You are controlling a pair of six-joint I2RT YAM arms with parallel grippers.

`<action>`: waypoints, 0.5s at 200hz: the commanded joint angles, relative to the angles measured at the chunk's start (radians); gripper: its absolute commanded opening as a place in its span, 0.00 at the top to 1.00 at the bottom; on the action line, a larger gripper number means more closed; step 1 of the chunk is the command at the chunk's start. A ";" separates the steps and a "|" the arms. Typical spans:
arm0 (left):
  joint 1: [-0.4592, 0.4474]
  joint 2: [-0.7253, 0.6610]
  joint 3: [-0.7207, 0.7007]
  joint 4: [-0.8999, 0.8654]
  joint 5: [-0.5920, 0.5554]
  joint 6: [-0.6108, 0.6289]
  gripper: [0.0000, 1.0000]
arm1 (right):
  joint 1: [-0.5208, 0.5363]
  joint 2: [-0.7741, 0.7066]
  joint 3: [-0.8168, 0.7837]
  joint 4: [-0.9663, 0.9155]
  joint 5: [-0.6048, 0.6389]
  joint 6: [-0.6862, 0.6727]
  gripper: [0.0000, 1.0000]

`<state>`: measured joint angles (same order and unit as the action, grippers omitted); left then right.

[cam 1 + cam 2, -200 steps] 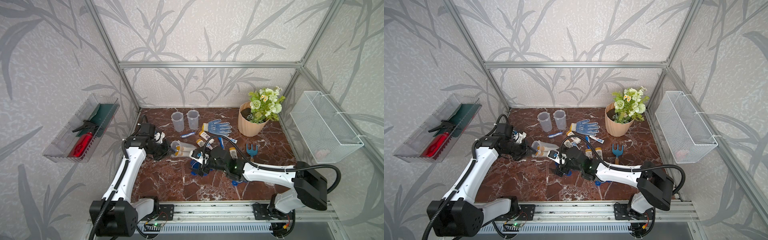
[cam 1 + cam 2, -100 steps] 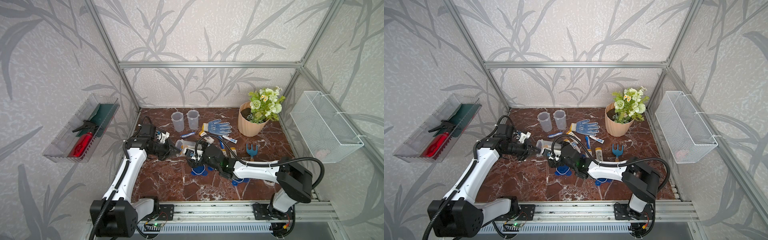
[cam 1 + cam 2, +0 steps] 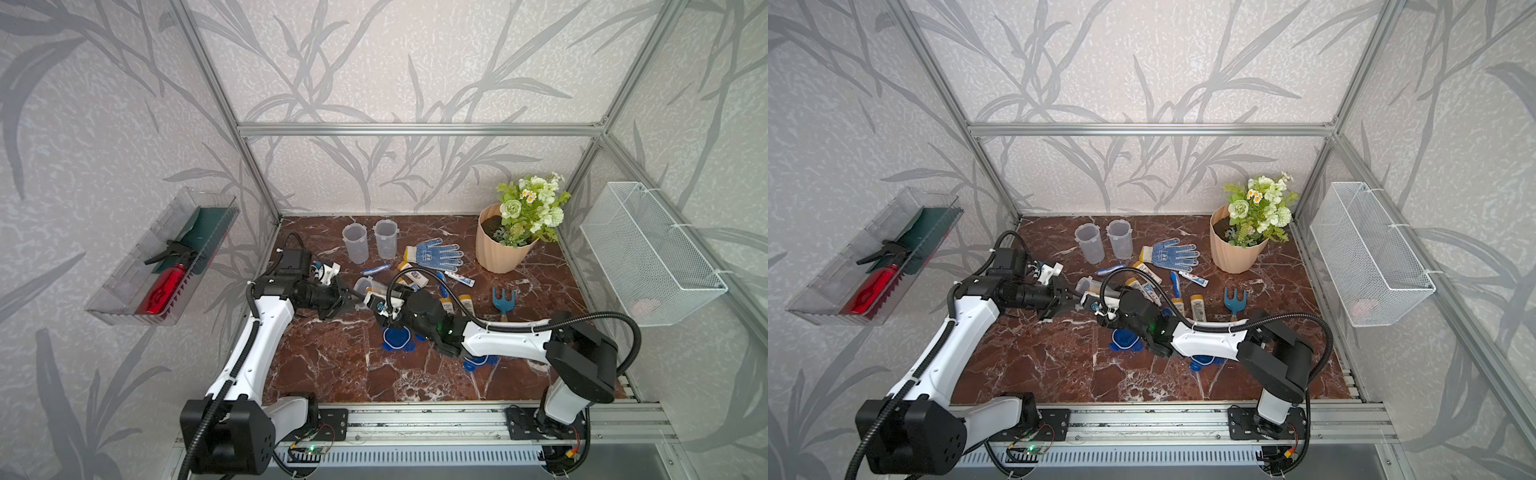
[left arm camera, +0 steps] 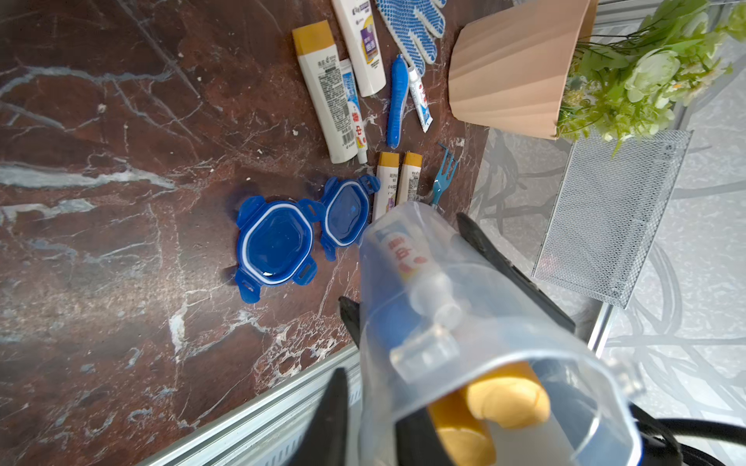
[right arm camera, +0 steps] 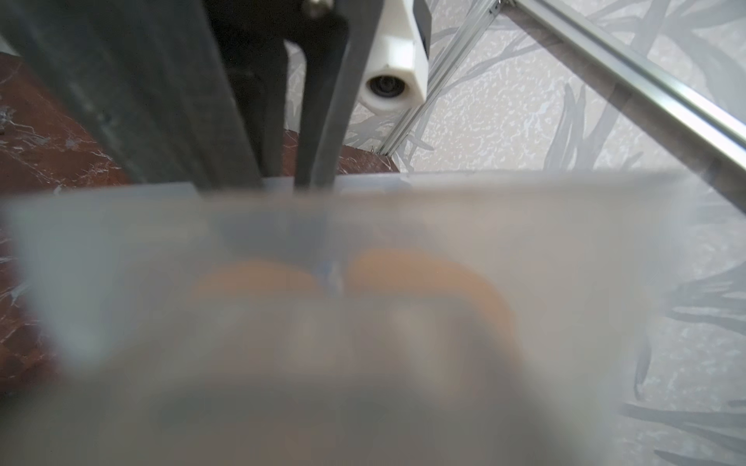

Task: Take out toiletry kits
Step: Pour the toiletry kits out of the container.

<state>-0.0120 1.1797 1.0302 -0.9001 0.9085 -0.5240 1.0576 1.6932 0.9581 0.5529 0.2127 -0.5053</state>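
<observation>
Jaws of the left gripper [image 3: 351,300] stand parted astride the rim of the sideways clear cup [image 3: 365,285] in a top view, beside the right gripper [image 3: 380,309]; the left wrist view shows the right one's fingers [image 4: 350,320] clasping the cup's walls, gold-capped bottles [image 4: 508,397] inside; the right wrist view gives only its blur.

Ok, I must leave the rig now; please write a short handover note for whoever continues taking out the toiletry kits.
Left gripper: jaws apart at one end of the tipped clear plastic cup; grip unclear.
Right gripper: at the same cup, jaws hidden; state unclear.
Done: two clear cups stand empty at the back; white gold-capped bottles, blue toothbrushes and toothpaste tubes lie on the marble table; blue lids are off.
To do: empty the tipped cup, which holds gold-capped bottles and a tube.
</observation>
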 commanded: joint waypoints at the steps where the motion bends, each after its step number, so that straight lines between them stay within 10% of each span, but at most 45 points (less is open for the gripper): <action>1: -0.003 -0.018 0.000 0.005 0.035 0.017 0.45 | -0.028 -0.077 0.016 -0.083 0.039 0.088 0.45; 100: 0.003 -0.021 0.010 -0.054 -0.195 0.044 0.27 | -0.228 -0.018 0.252 -0.848 0.082 0.163 0.55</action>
<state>-0.0120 1.1690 1.0302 -0.9245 0.7788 -0.5037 0.8928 1.6550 1.1217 -0.0967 0.2623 -0.3786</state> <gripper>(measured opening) 0.710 0.683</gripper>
